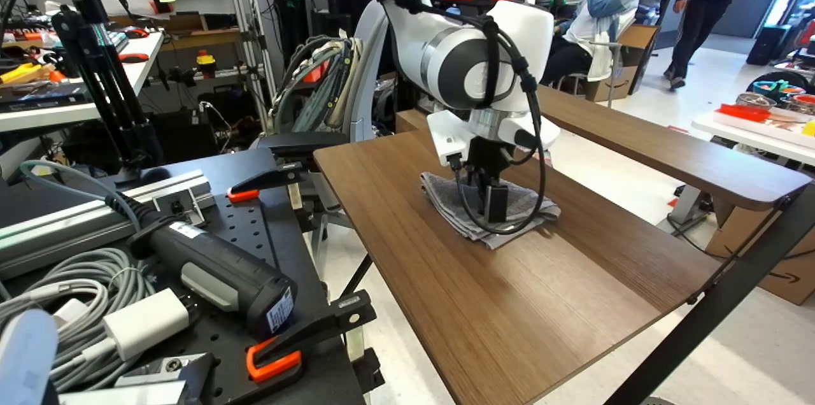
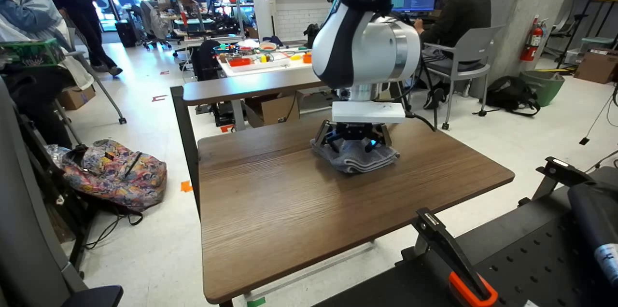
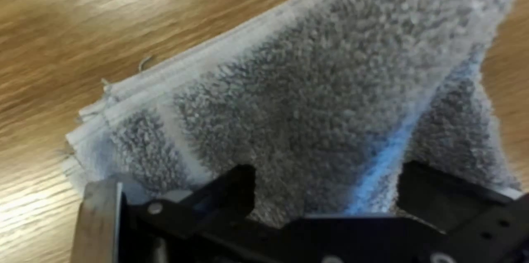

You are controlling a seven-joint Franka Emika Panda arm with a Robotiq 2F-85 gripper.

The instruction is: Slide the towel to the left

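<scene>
Towel (image 2: 358, 161) is lying folded on the far half of the table (image 2: 260, 215) in an exterior view, prob. w/ slide room to its left. Gripper (image 2: 352, 146) is straddling it, jaws apart, prob. for pinching or pressing; can't tell if it's touching. Arm (image 1: 471, 67) is hanging over, pointing approx. straight down.

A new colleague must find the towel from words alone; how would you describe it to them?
Find the brown wooden table below the white robot arm. Follow the arm down to its black pincer; the towel lies on the table right beneath. Its fuzzy grey cloth, folded in layers, sets it apart from the smooth brown table and the hard black pincer.
</scene>
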